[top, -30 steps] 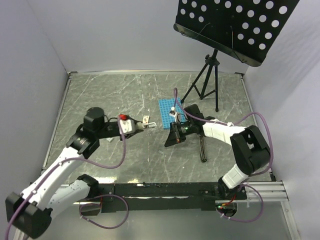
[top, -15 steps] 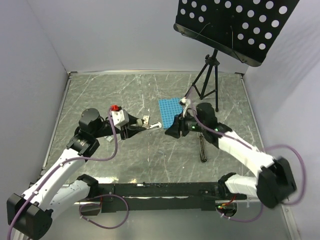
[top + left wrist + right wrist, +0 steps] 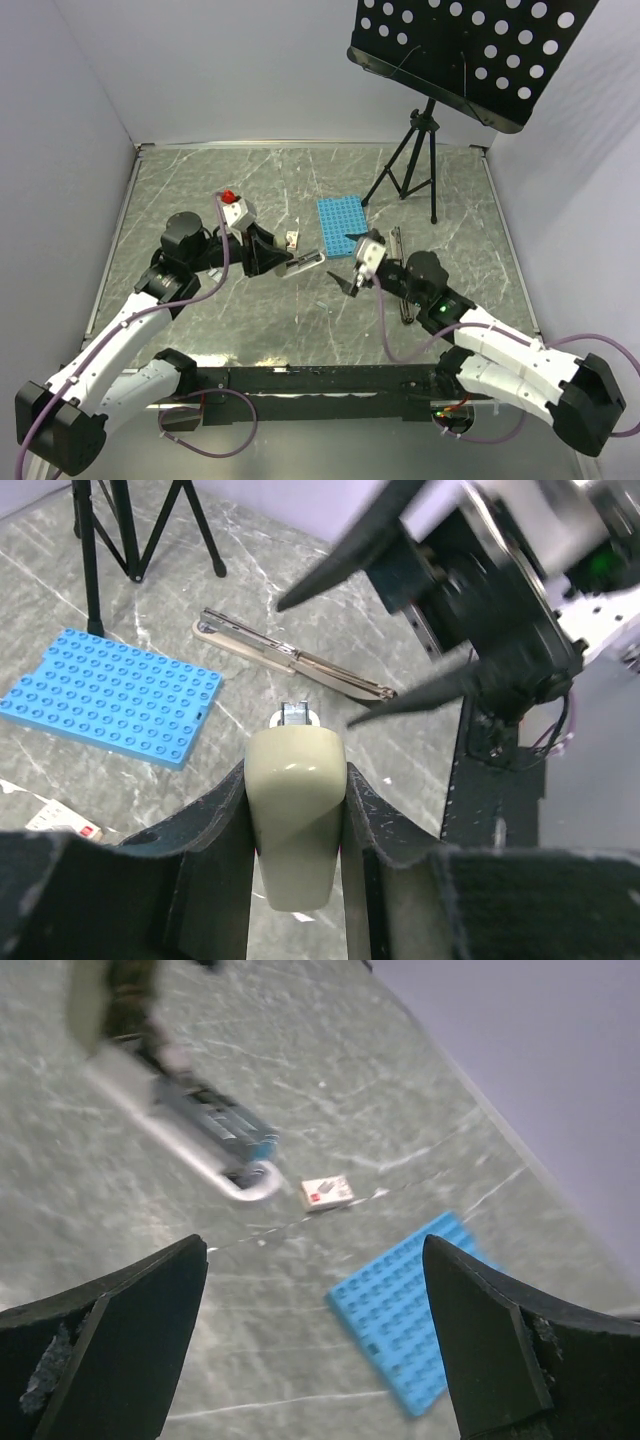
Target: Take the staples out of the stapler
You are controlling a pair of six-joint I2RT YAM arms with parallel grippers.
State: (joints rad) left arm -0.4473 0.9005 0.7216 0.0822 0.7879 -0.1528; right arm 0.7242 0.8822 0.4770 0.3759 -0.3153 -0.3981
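One stapler [image 3: 290, 660] lies free; left tool [image 3: 295, 780] pinches one pale grey piece [image 3: 295, 820], right tool [image 3: 315, 1245] spread.

We find bare bench [image 3: 190, 190] along the far left and in front of both arms. Only a narrow gap separates the left pincer [image 3: 285, 265], gripping its pale grey piece [image 3: 295, 810], from the spread right pincer [image 3: 346, 263]. Tripod legs [image 3: 400, 178] stand behind the blue rack [image 3: 337, 225], and the right arm crosses the stapler [image 3: 300, 667].

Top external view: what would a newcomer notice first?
The left end effector, at centre, holds a pale grey oblong piece aloft, facing the wide-open right end effector. A bright blue rack lies just behind them, and the slim silvery stapler lies flat just right of it. A black perforated music stand looms over the far right corner.
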